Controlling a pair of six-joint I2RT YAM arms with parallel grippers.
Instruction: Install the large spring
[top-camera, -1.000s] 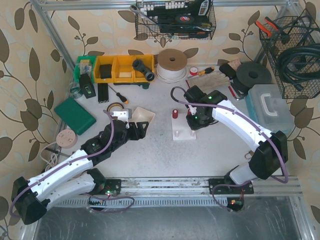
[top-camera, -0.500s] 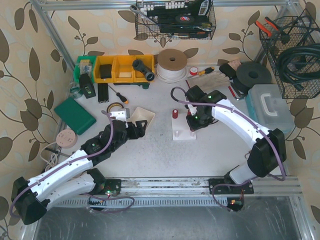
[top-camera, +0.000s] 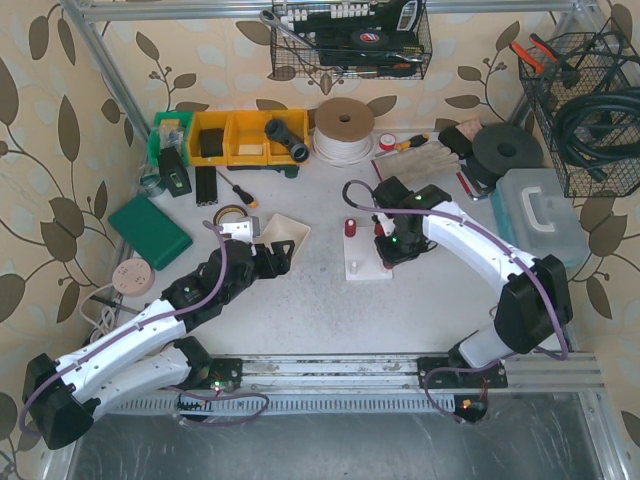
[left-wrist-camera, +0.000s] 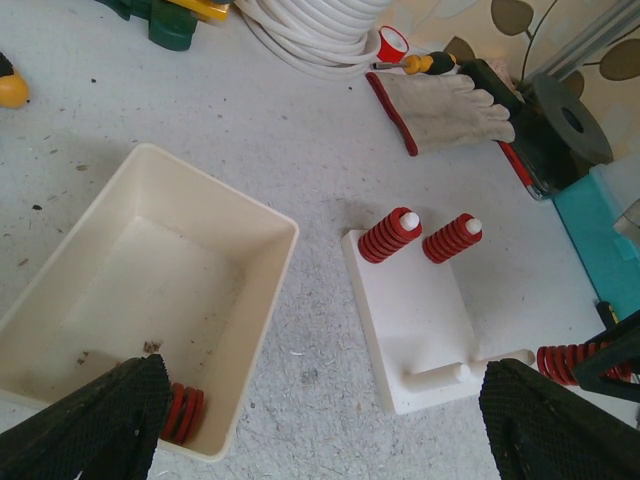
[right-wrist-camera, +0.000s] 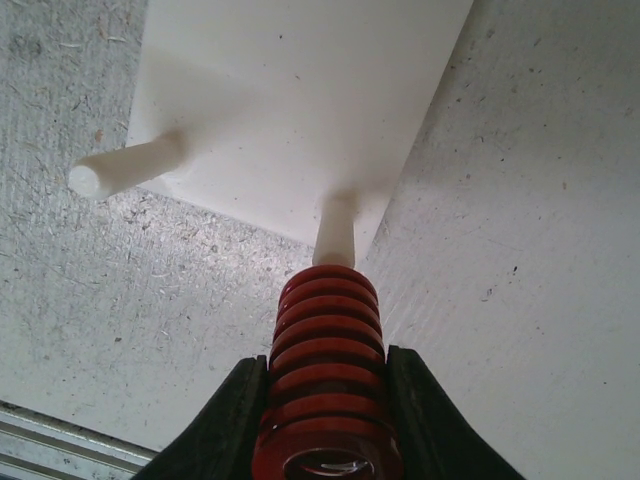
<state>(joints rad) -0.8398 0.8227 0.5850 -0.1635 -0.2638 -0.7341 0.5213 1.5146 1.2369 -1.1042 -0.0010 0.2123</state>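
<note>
In the right wrist view my right gripper (right-wrist-camera: 325, 425) is shut on a large red spring (right-wrist-camera: 322, 370). The spring's far end is over the tip of a white peg (right-wrist-camera: 335, 232) sticking out of the white base plate (right-wrist-camera: 300, 90). A second bare peg (right-wrist-camera: 125, 168) stands beside it. In the left wrist view two red springs (left-wrist-camera: 392, 235) sit on the plate's far pegs, and the held spring (left-wrist-camera: 566, 360) shows at the right. My left gripper (left-wrist-camera: 325, 440) is open and empty, over the near rim of a cream bin (left-wrist-camera: 250, 330) holding another red spring (left-wrist-camera: 181, 412).
In the top view the plate (top-camera: 360, 268) lies mid-table with my right gripper (top-camera: 388, 256) at its right edge and my left gripper (top-camera: 278, 256) by the bin (top-camera: 285, 232). Yellow bins, a cable coil (top-camera: 343, 128), gloves and a teal box (top-camera: 540, 212) line the back.
My right gripper has shifted slightly down and toward the plate with the spring. The left arm has not moved.
</note>
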